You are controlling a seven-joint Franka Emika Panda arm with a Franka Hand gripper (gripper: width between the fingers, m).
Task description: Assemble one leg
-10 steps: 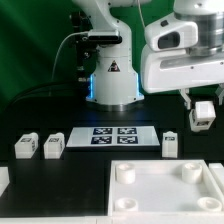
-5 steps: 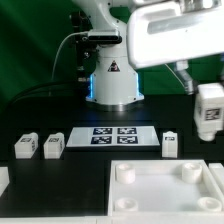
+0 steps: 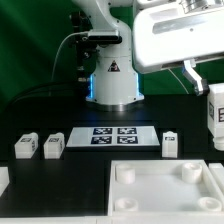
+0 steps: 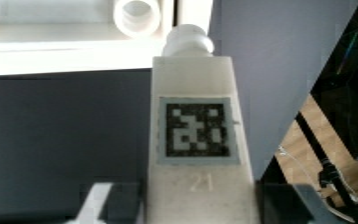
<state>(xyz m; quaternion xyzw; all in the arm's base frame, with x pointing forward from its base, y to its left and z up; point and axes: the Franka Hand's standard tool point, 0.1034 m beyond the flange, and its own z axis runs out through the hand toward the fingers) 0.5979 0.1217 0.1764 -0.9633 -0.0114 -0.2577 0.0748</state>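
Observation:
My gripper is shut on one leg, a white chunky block with a black-and-white tag, and holds it in the air at the exterior view's right edge. In the wrist view the held leg fills the middle between my fingers, its peg end pointing at the white panel. Three more legs lie on the table: two at the exterior view's left and one at the right. The large white panel with round corner sockets lies in front.
The marker board lies flat mid-table in front of the arm's base. Cables run along the green backdrop at the exterior view's left. One round socket of the panel shows beyond the held leg.
My gripper has carried the leg toward the exterior view's right, and the leg now looks larger and partly cut off by the frame edge. The three legs on the table have not moved.

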